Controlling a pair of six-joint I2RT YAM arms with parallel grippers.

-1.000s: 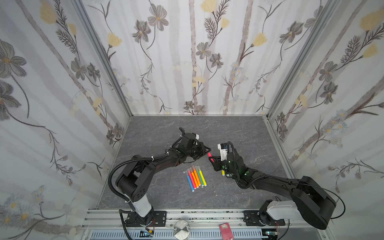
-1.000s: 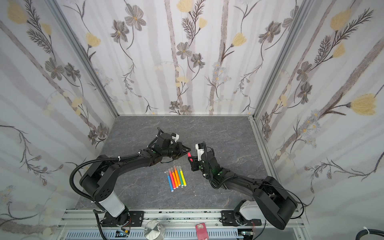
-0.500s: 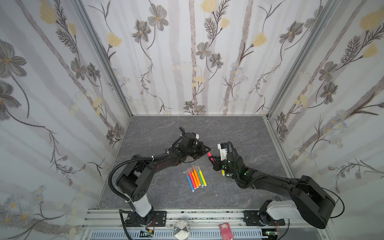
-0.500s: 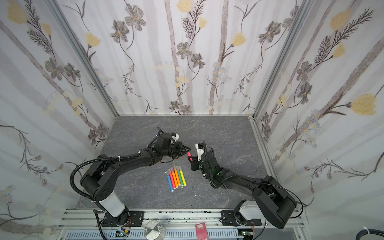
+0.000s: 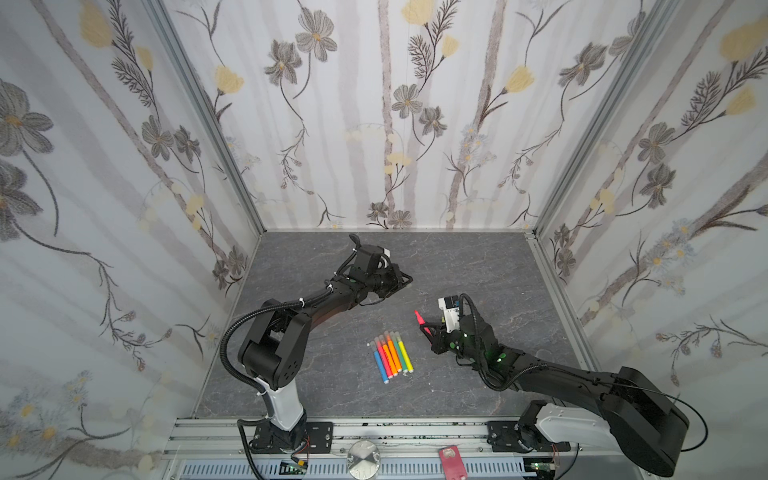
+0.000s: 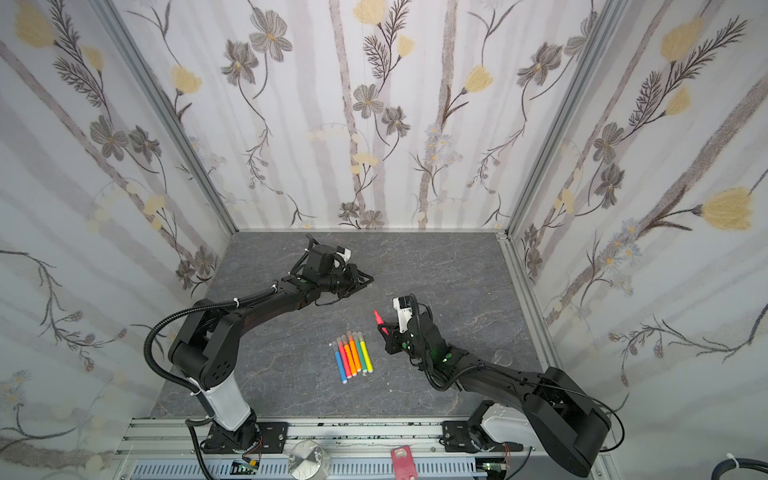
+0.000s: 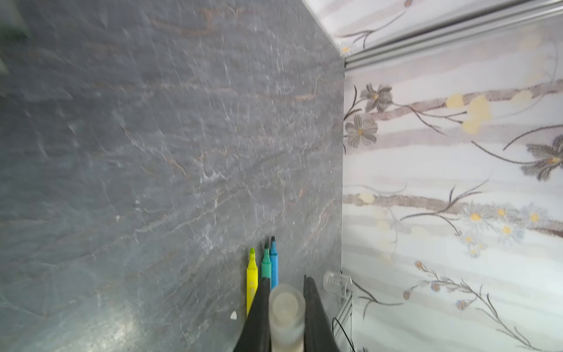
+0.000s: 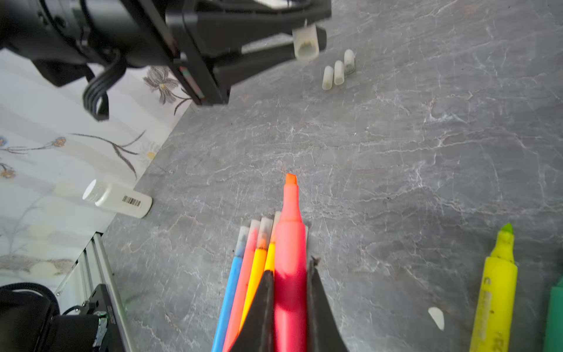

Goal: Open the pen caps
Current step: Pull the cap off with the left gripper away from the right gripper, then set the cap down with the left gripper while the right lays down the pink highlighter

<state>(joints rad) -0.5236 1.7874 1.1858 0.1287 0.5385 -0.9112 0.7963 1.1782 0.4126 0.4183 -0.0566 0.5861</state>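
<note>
My left gripper (image 7: 286,282) is shut on a translucent pen cap (image 7: 286,307), held above the table left of centre in both top views (image 5: 405,279) (image 6: 368,279). My right gripper (image 8: 289,268) is shut on the barrel of an uncapped pink pen (image 8: 289,243), whose tip points up and towards the left arm (image 5: 417,316) (image 6: 377,318). Several capped pens (image 5: 390,357) lie side by side in front of the two grippers. Three loose pen caps (image 8: 338,72) lie in a row on the table beyond the left gripper (image 8: 306,45). Uncapped yellow (image 7: 252,274), green (image 7: 266,265) and blue (image 7: 274,265) pens lie together.
A white bottle (image 8: 117,198) with a barcode lies by the wall. A clear tube (image 7: 336,279) lies by the wall near the uncapped pens. A small white chip (image 8: 436,317) lies beside the yellow pen (image 8: 496,283). The grey slate table (image 5: 478,266) is walled on three sides.
The left gripper has drawn a little towards the back with the cap in it. The right gripper still holds the pink pen but has drawn a little towards the front and right.
</note>
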